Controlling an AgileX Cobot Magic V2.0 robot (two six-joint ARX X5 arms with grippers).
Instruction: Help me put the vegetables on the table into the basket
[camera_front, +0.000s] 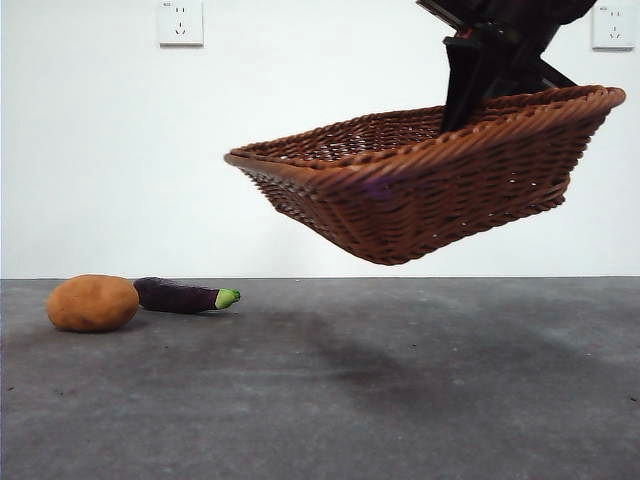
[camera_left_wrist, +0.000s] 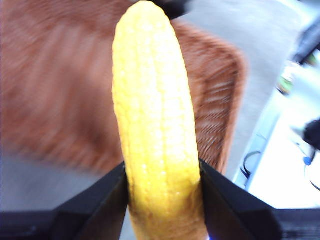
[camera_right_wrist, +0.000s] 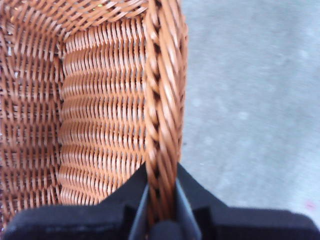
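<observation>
Woven brown wicker hangs tilted in mid-air: I have the basket (camera_front: 420, 190) lifted clear of the worktop (camera_front: 400, 400), my right gripper (camera_right_wrist: 161, 210) with its jaws pinching the braided rim at the raised end. My left gripper (camera_left_wrist: 162, 190) has its jaws clamped on the bumpy yellow corn cob (camera_left_wrist: 155, 125), near the basket. The potato (camera_front: 92, 303) and eggplant (camera_front: 185, 295) lie touching on the worktop, well apart from the basket.

Reddish-brown woven basket (camera_front: 420, 190), bumpy yellow corn cob (camera_left_wrist: 155, 120), orange-brown potato (camera_front: 92, 303), dark purple eggplant (camera_front: 180, 295).
</observation>
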